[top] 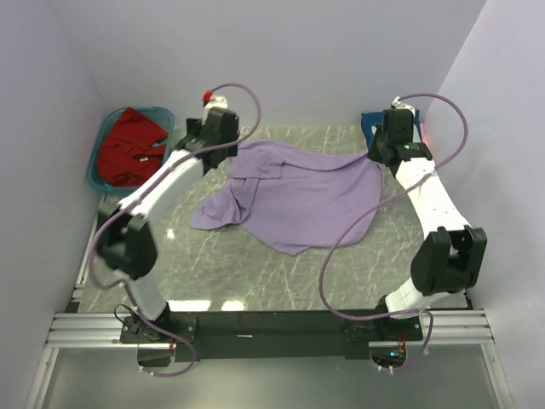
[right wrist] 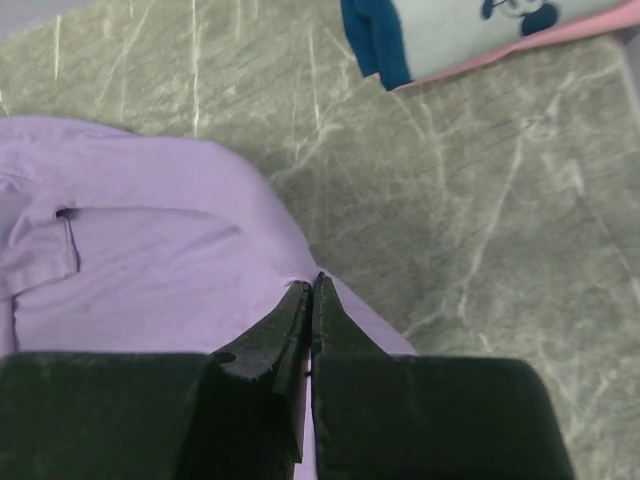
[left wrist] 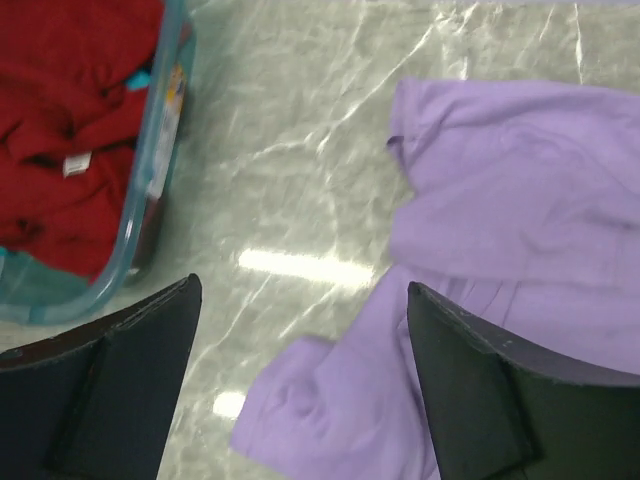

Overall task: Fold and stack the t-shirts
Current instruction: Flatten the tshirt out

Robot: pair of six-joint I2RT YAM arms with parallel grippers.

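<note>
The lavender t-shirt (top: 289, 196) lies spread and rumpled across the middle of the table. My left gripper (top: 215, 145) hangs open above the shirt's back-left part, and the wrist view shows its jaws (left wrist: 301, 285) wide apart, with a lavender fold (left wrist: 330, 400) lying loose beneath them. My right gripper (right wrist: 312, 282) is shut, pinching the lavender t-shirt (right wrist: 150, 260) at its puckered right edge. A red t-shirt (top: 128, 145) is bunched in the teal tub (top: 100, 136). At the back right a navy t-shirt (right wrist: 380, 40) with a white graphic rests on a pink one (right wrist: 520, 52).
The teal tub (left wrist: 160, 170) stands at the table's back-left corner, close to my left gripper. White walls close in the left, back and right sides. Bare marble (top: 213, 264) shows in front of the shirt. Purple cables loop off both arms.
</note>
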